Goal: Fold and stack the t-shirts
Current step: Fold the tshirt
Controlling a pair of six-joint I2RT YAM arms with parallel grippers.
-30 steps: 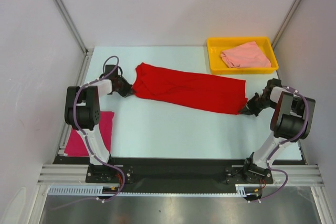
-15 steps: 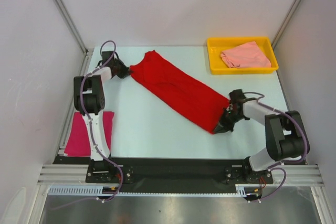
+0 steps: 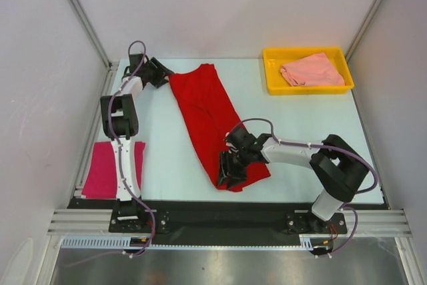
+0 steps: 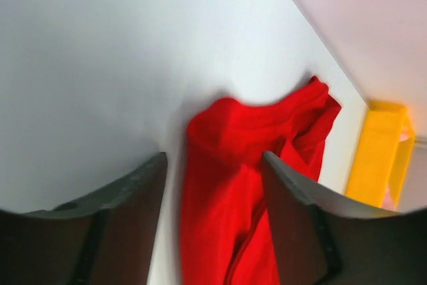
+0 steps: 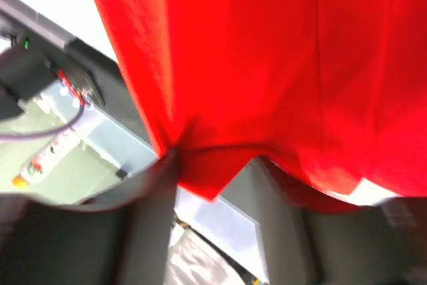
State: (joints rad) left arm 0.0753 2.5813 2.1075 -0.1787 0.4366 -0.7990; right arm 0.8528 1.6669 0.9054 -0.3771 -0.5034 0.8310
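Change from a second ago: red t-shirt was stretched almost side to side, just nearer than the yellow tray. It now runs far to near, left of the tray. The far end is level with the tray. The near end is well nearer than the tray and left of it.

- Left pincer has moved farther back and now sits beside the shirt's far end, well left of the tray. Its fingers stand apart, released, with the cloth's bunched corner lying loose beyond them.
- Right pincer has swung in from below the tray's right side to the shirt's near end. Its fingers are spread and the hem sags between them unpinched.

Hard to make out:
- Right wrist view is blurred, and finger edges smear into the cloth.
- The right pincer covers part of the near hem in the top view.
- The left arm hides a strip of the magenta t-shirt, which is far left of the tray and much nearer.
- In the left wrist view the tray is partly hidden by a finger.

Materials:
- Red cloth is soft and matte, with lengthwise creases and a long narrow shape.
- Salmon t-shirt lies crumpled inside the tray.
- The tray is a glossy, hard rectangle with a raised rim.
- Table is pale and smooth.
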